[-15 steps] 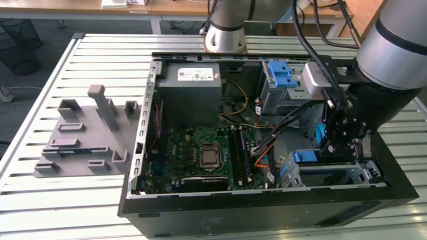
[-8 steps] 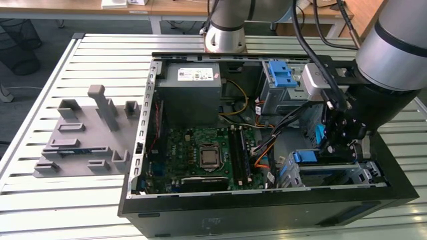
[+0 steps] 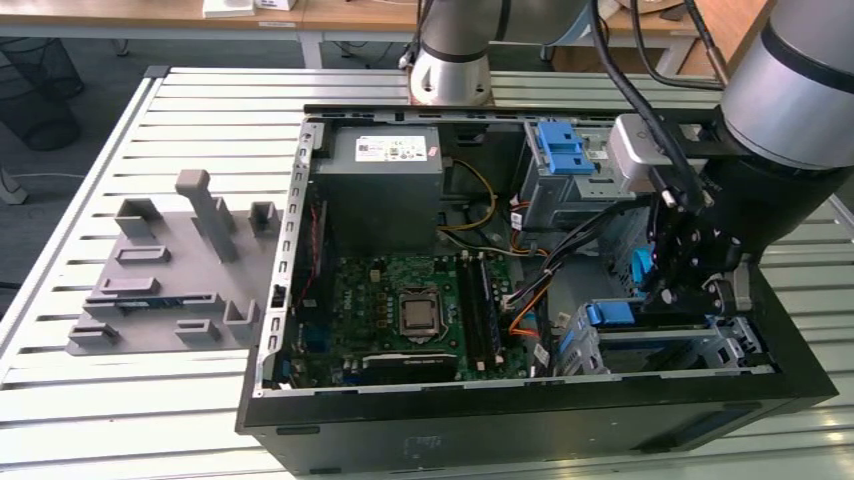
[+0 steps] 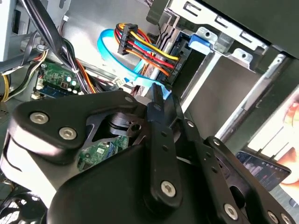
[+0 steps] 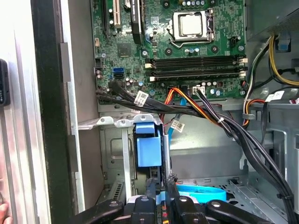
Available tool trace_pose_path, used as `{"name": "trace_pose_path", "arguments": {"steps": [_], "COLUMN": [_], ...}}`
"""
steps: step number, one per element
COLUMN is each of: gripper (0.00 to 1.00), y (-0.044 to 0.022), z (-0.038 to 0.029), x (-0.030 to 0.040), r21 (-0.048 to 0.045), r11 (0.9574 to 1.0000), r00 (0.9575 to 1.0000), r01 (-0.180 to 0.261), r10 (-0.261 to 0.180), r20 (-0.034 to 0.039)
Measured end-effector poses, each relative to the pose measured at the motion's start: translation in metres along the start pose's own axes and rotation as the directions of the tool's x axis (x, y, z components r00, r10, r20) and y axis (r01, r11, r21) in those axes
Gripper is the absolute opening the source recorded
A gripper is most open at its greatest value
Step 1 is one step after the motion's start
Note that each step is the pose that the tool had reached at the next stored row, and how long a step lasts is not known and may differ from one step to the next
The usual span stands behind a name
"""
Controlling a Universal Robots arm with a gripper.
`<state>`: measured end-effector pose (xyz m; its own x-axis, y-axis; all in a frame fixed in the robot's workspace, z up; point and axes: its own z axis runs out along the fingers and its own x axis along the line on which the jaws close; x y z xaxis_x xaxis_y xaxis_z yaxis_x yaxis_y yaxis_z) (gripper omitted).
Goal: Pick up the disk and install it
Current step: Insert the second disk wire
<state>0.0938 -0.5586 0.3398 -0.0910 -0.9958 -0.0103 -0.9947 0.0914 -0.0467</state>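
**Observer:** Where is your tool right now?

**Operator:** I see it down inside the open computer case [image 3: 534,420], at the drive cage [image 3: 667,345] on the exterior view's right. In the first wrist view the tool [image 5: 159,186] sits at the foot of the bay, its two fingers drawn narrow, almost together.

**Observer:** And the disk?

**Operator:** The disk [image 5: 148,147] stands on edge in that bay, its blue frame facing me in the first wrist view. My fingertips [image 5: 152,183] pinch the near edge of that blue frame. In the second wrist view the tool [image 4: 159,95] shows the same narrow pinch, with a sliver of blue at the tips.

**Observer:** What surrounds it?

**Operator:** A bundle of black cables [image 5: 187,109] crosses just past the far end of the disk, and the motherboard [image 5: 177,46] lies beyond. A flat blue cable [image 5: 201,191] curls on the case floor beside the tool. In the exterior view a grey fixture [image 3: 167,270] rests on the slatted counter [image 3: 80,400], right beside the case.
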Motion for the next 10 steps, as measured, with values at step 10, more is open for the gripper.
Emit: {"name": "trace_pose_path", "arguments": {"steps": [10], "gripper": [0.11], "y": [-0.0004], "z": [-0.0087], "x": [-0.0002], "r21": [0.0], "r11": [1.0], "r00": [1.0], "r01": [0.0], "r10": [0.0], "r20": [0.0001]}}
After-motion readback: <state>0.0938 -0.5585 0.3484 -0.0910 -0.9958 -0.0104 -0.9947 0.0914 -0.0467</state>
